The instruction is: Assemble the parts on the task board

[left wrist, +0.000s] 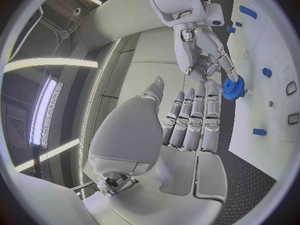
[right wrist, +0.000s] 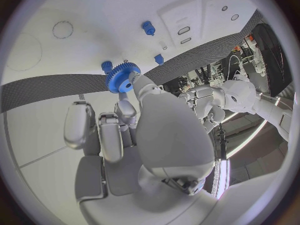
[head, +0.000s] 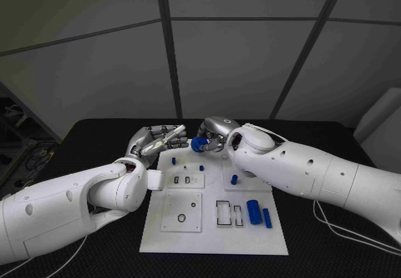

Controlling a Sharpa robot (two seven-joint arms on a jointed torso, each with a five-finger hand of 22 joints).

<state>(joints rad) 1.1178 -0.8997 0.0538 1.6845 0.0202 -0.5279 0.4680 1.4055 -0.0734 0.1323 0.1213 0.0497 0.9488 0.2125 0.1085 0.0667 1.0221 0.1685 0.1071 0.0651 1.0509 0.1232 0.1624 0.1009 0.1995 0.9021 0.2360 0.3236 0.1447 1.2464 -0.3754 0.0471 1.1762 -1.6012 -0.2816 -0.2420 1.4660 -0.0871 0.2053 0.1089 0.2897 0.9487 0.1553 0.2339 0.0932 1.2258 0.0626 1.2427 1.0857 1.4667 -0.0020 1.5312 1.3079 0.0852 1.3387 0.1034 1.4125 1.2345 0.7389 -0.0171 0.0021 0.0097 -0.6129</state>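
gear (head: 199,144) is pinched in the right hand (head: 215,134) above the far edge of the task board (head: 215,237). looks like light, stiff plastic with grippy teeth, so hold it by the rim. left hand (head: 155,141) is flat, fingers straight, holding nothing.

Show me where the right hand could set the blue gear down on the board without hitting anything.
Right hand holds the blue gear at the far edge of the task board. Freest: the near strip, below the black ring and the blue cylinders. Crowded: the far end, with small blue pegs and the left hand close by.
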